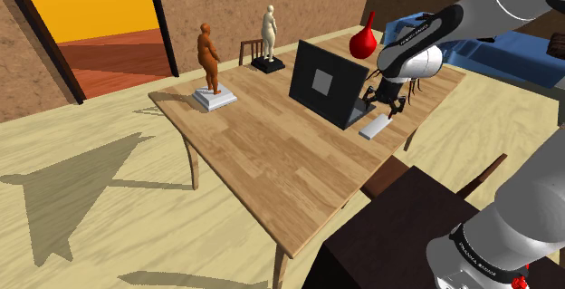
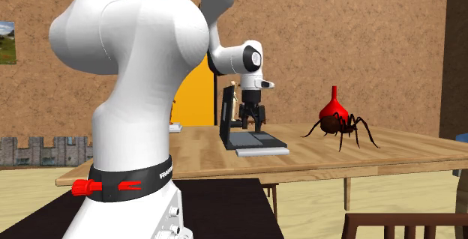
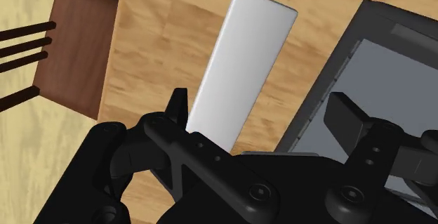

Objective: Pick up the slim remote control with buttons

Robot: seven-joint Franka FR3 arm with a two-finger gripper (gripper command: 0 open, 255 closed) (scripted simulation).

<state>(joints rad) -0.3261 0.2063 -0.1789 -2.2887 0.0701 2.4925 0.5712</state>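
Gripper point(image 3: 261, 107) is hovering released over the remote point(image 3: 242, 64), offset toward the laptop point(image 3: 382, 68); it needs centring before descending, jaws straddling the narrow width.

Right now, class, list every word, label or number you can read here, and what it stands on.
Black band round the arm's base: white lettering, too small to read.
Remote control: plain, no marking.
Laptop lid: a grey square, no text.
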